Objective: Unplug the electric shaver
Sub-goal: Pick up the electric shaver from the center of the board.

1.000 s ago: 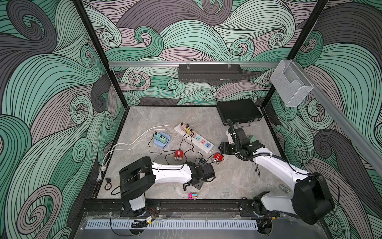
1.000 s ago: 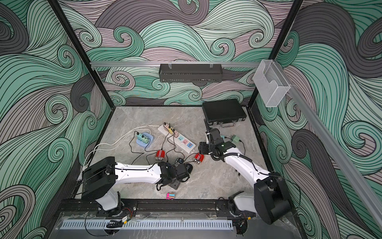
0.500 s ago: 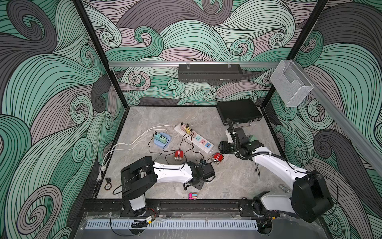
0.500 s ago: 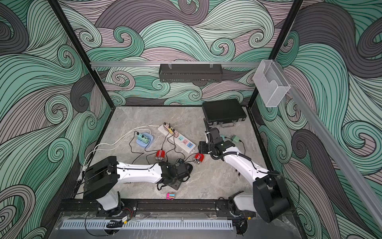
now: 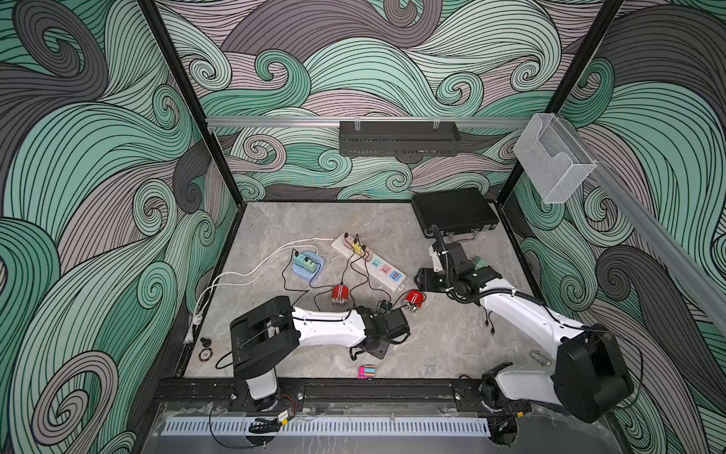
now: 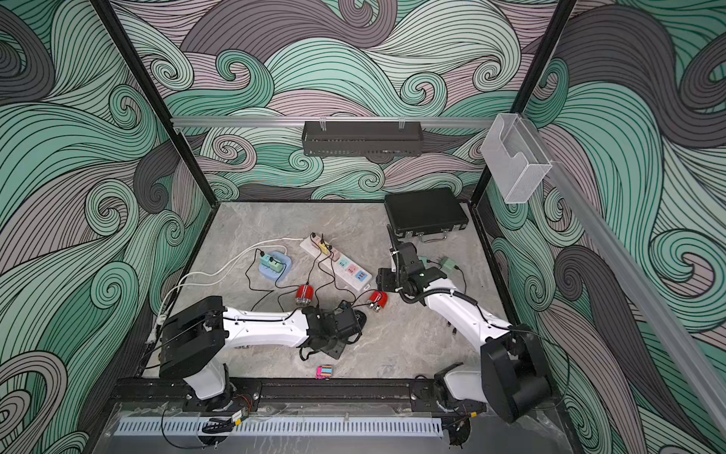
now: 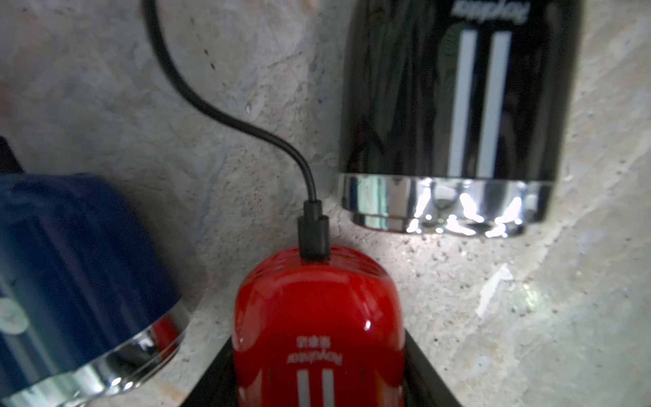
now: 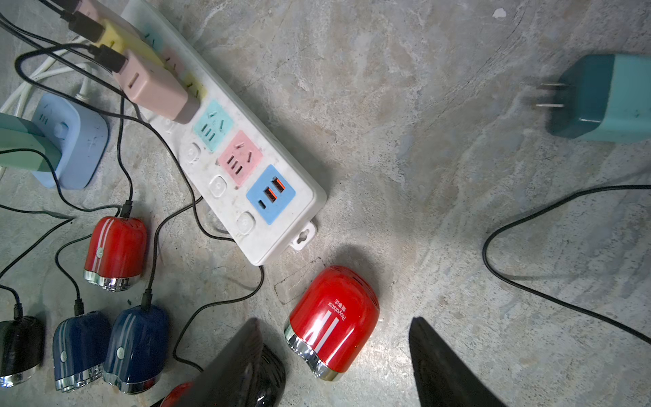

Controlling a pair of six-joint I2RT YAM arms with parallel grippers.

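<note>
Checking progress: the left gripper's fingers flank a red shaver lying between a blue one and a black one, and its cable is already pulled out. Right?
No. The cable is plugged into the red shaver, as the left wrist view shows. The rest holds: the left gripper flanks it, between the blue shaver and the black shaver.

- A white power strip [image 5: 369, 261] was laid near the middle of the grey marbled table [image 5: 451, 346].
- A black case [image 5: 453, 210] was set in its far right corner.
- A corded red shaver [image 7: 317, 317] was laid between a blue shaver [image 7: 70, 264] and a black shaver [image 7: 447, 105].
</note>
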